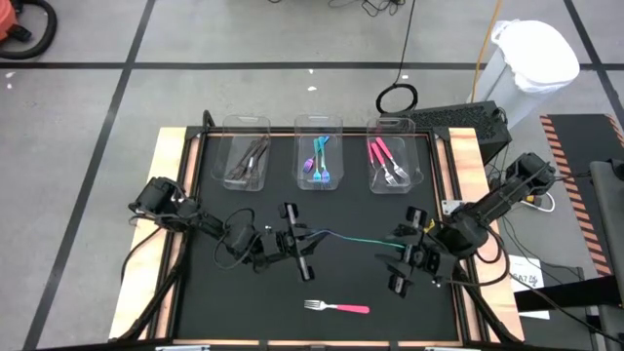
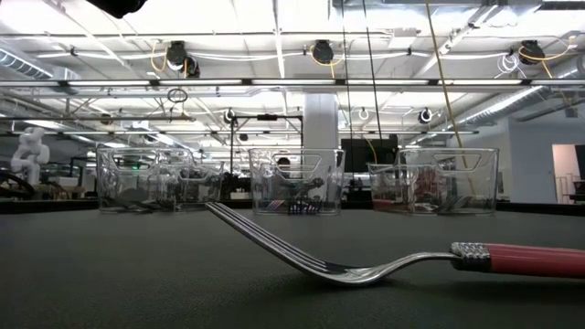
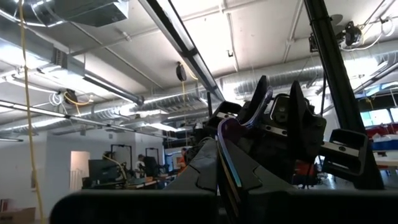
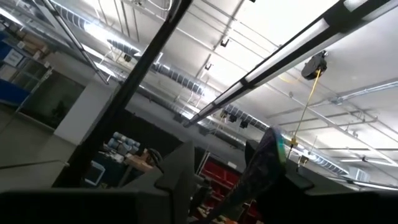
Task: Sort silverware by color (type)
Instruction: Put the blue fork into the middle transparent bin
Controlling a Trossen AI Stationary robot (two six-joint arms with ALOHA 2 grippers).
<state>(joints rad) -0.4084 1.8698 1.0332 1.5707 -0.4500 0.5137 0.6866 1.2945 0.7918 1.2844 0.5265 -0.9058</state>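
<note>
Silverware is partly sorted, and one iridescent teal fork (image 1: 349, 237) hangs in the air at the middle of the high view, stretched between the two grippers. The left gripper (image 1: 304, 238), just left of centre, is clamped shut on one end of this fork; in the left wrist view the thin, curved, rainbow-sheened metal rises from between its dark fingers (image 3: 205, 171). The right gripper (image 1: 408, 250), right of centre, has the fork's other end lying between its fingers (image 4: 177, 171), which stand partly apart; whether they press on it cannot be told. Below the grippers, near the bottom centre of the high view, a fork with a pink handle and silver tines (image 1: 337, 308) lies flat on the black matte surface (image 1: 219, 302); the low view shows its polished tines arching up and a textured metal collar where the smooth pink handle begins. Along the upper edge of the surface stand three clear, boxy plastic bins: the left bin (image 1: 246, 125) holds dark grey forks (image 1: 249, 160), the middle bin (image 1: 319, 123) holds teal forks (image 1: 321, 161), the right bin (image 1: 395, 125) holds pink-handled forks (image 1: 387, 162). "A7" can be read on the white sheet at the right of the high view.
</note>
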